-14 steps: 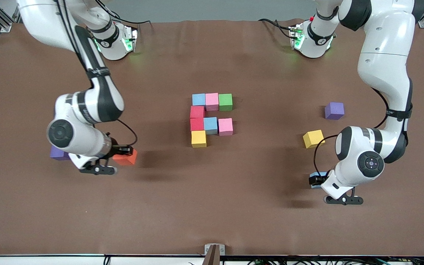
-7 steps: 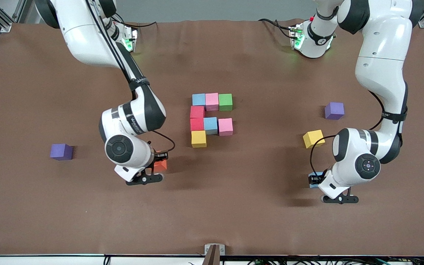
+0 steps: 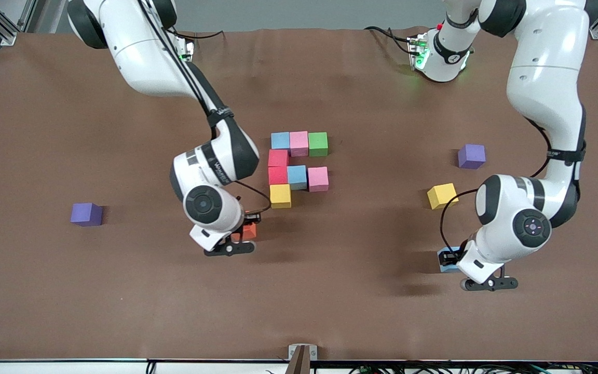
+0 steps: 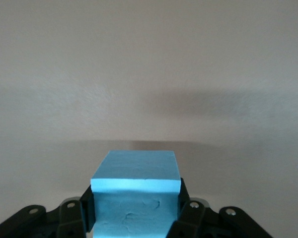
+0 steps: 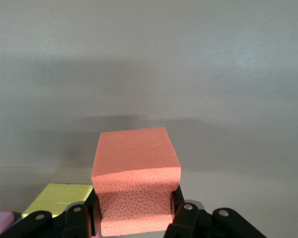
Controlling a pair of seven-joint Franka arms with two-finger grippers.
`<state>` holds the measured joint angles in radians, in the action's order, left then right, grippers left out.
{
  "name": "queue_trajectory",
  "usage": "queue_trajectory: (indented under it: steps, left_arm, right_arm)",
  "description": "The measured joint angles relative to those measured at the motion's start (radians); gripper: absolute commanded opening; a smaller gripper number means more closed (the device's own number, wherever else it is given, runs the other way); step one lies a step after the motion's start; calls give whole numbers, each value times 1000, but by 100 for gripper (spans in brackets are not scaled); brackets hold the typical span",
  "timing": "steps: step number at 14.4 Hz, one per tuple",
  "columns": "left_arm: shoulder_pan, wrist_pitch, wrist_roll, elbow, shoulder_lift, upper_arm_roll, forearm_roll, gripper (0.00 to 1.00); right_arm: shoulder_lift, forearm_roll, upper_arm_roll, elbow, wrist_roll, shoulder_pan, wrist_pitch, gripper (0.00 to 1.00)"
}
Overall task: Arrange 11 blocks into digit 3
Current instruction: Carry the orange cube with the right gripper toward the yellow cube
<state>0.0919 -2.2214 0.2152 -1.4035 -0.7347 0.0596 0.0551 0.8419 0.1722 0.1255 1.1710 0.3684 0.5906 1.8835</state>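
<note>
The right tool point(image 3: 243, 235) held the orange block point(image 5: 135, 171) over the counter point(image 3: 70, 291) centre beside the unfinished digit 3 point(image 3: 297, 168), the left tool point(image 3: 453, 258) gripped a light blue block point(image 4: 136, 196) near the camera-side edge, and a careless placing could push the yellow cube point(image 3: 280, 196) out of line.

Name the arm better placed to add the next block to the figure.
Right, probably. The right gripper holds the orange block beside the yellow block ending the figure; the left gripper grips a light blue block much farther away.
</note>
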Motion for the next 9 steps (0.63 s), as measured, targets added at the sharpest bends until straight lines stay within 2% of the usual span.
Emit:
queue_trajectory:
  steps: [4,9]
  left_arm:
    - [1,58,106,-1,52,10,0,12]
    - [1,77,163,-6,52,13,0,12]
  right_arm:
    - [27,3,-1,-10,42,45,24,49]
    - [42,72,0,-37,85,50,51,49]
